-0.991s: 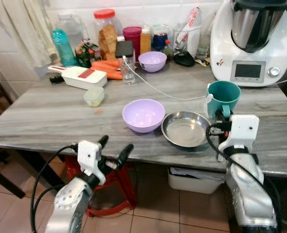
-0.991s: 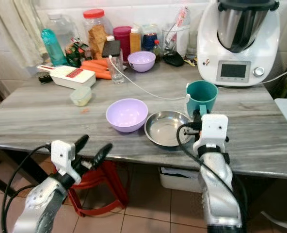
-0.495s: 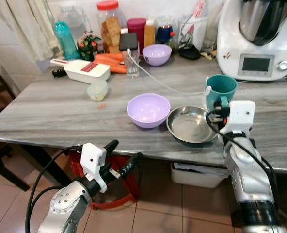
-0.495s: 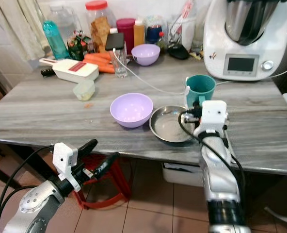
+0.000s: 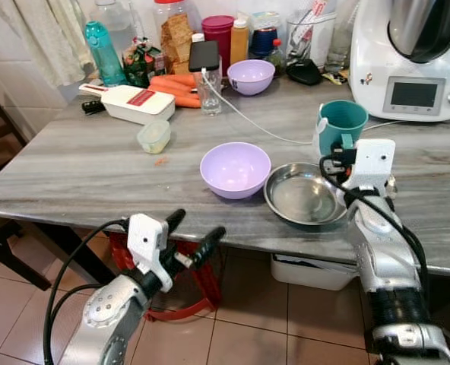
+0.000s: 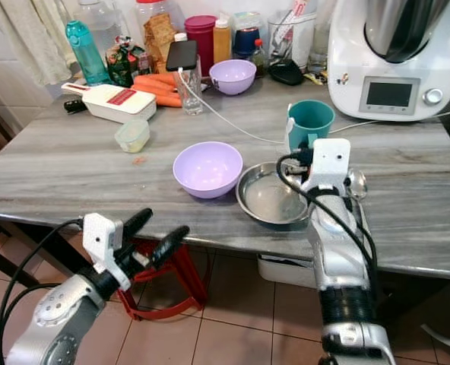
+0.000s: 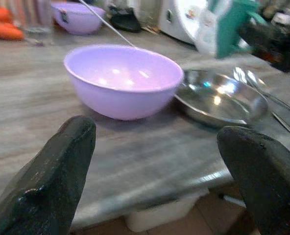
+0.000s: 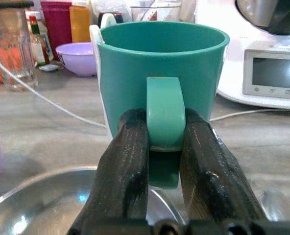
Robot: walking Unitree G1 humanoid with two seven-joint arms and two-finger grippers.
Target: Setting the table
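Observation:
A teal mug [image 5: 343, 122] is held in the air at the back edge of a steel plate [image 5: 305, 196] on the grey table [image 5: 80, 171]. My right gripper [image 8: 165, 118] is shut on the mug's handle [image 8: 165, 105], one black finger on each side. A lilac bowl [image 5: 235, 169] sits just left of the plate. Two spoons [image 6: 356, 186] lie to the plate's right. My left gripper [image 5: 191, 236] hangs open in front of and higher than the table's front edge, pointing at the bowl [image 7: 123, 78].
A white food processor [image 5: 419, 53] stands at the back right. Jars, bottles, carrots, a small lilac bowl [image 5: 251, 76], a glass with a phone and cable, a white slicer [image 5: 130, 103] and a small container [image 5: 153, 135] sit at the back left. A red stool [image 5: 187, 285] stands under the table.
The camera has shifted, so the table sits higher and nearer in the picture. My right gripper stays shut on the mug's handle, and my left gripper stays open above the edge's height.

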